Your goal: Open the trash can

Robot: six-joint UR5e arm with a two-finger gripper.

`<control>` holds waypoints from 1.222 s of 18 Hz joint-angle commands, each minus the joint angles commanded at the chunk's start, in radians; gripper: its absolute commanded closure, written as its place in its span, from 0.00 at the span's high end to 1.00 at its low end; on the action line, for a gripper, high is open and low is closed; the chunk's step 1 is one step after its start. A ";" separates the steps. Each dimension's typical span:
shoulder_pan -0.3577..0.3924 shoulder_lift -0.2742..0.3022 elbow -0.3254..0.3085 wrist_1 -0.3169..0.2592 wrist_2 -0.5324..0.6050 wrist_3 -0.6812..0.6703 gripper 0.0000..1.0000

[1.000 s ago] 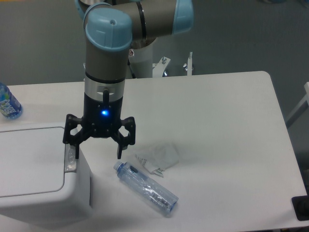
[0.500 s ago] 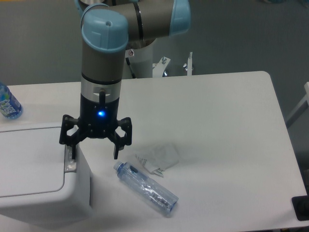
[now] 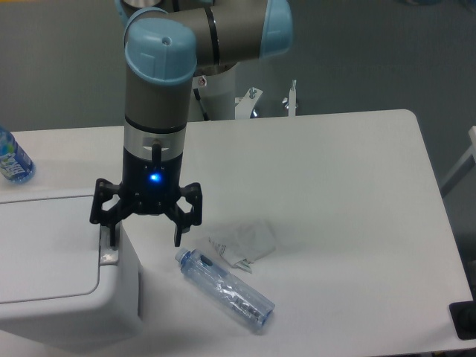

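No text, brand or number can be read anywhere. The blue-labelled bottle (image 3: 13,160) far out beyond the hand (image 3: 144,229), at the table's (image 3: 335,193) edge, carries print too blurred to make out. The crumpled wrapper (image 3: 244,241) just beside the hand shows only indistinct dark marks.

Robot arm (image 3: 160,97): thick grey cylindrical links joined by rounded light-blue caps, one cap bearing a small round mark at its centre. A silver band rings the wrist above a black section carrying a small glowing blue light. Black two-finger gripper (image 3: 144,236) with openwork, angular linkages and slender fingertips.
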 joint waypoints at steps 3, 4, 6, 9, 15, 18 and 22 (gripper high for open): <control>0.000 0.000 0.000 0.000 0.000 0.000 1.00; 0.000 0.000 0.000 0.000 0.000 0.000 1.00; 0.000 0.000 0.000 0.000 0.000 0.000 1.00; 0.000 -0.003 0.000 0.000 0.000 0.000 1.00; 0.000 -0.003 0.000 0.000 0.000 0.000 1.00; 0.000 -0.002 0.003 0.000 0.000 0.000 1.00; 0.002 0.006 0.040 0.000 0.000 0.011 1.00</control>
